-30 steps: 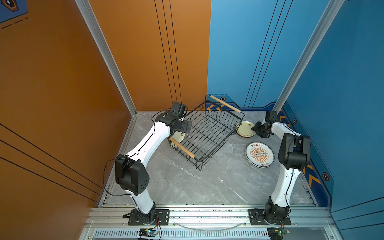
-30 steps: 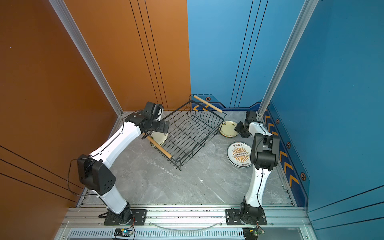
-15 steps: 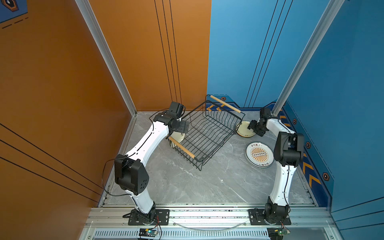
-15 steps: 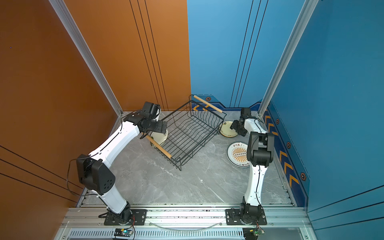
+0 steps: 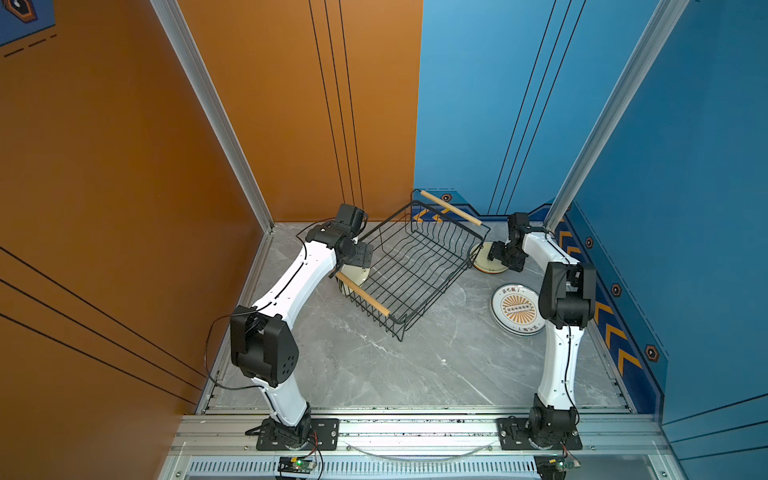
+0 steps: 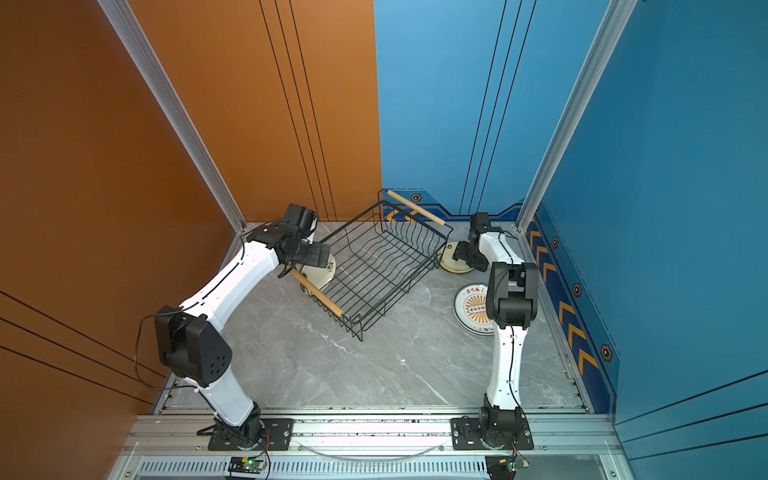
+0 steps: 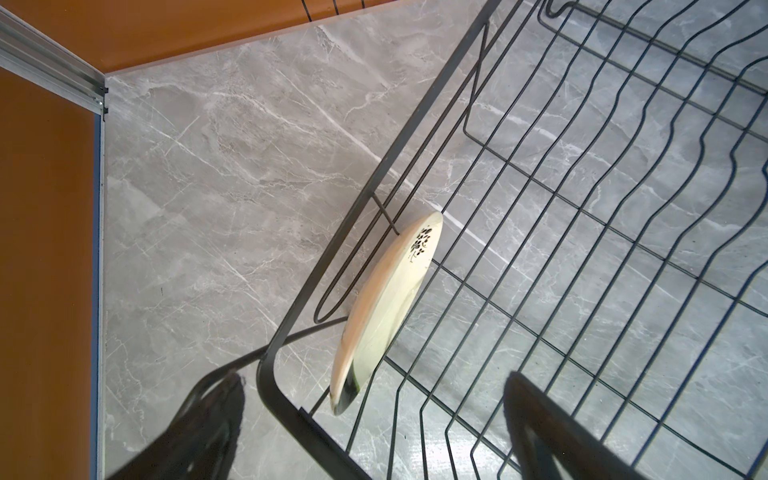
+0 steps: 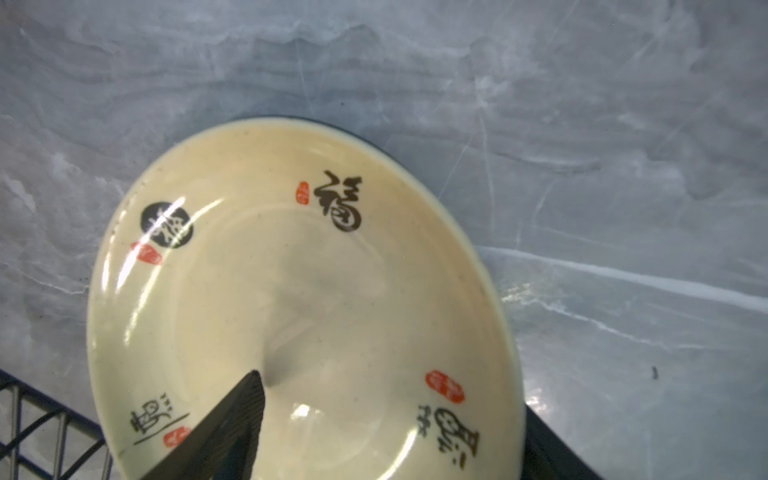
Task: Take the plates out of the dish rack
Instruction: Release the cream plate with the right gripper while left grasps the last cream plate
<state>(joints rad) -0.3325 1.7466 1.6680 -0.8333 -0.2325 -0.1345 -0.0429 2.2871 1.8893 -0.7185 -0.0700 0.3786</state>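
Grey marble surface (image 5: 374, 365) carries the black wire dish rack (image 5: 415, 266), where one cream plate (image 7: 386, 299) stands on edge against the end wall, just below the wide-open left end effector (image 5: 358, 258) and in line with its gap. To lift it well, that end effector should probably drop straight over the rim, clear of the rack's wire, and pinch near the top edge. Under the right end effector (image 5: 500, 255), whose jaws stand apart, a lettered plate (image 8: 291, 270) lies flat beside the rack.
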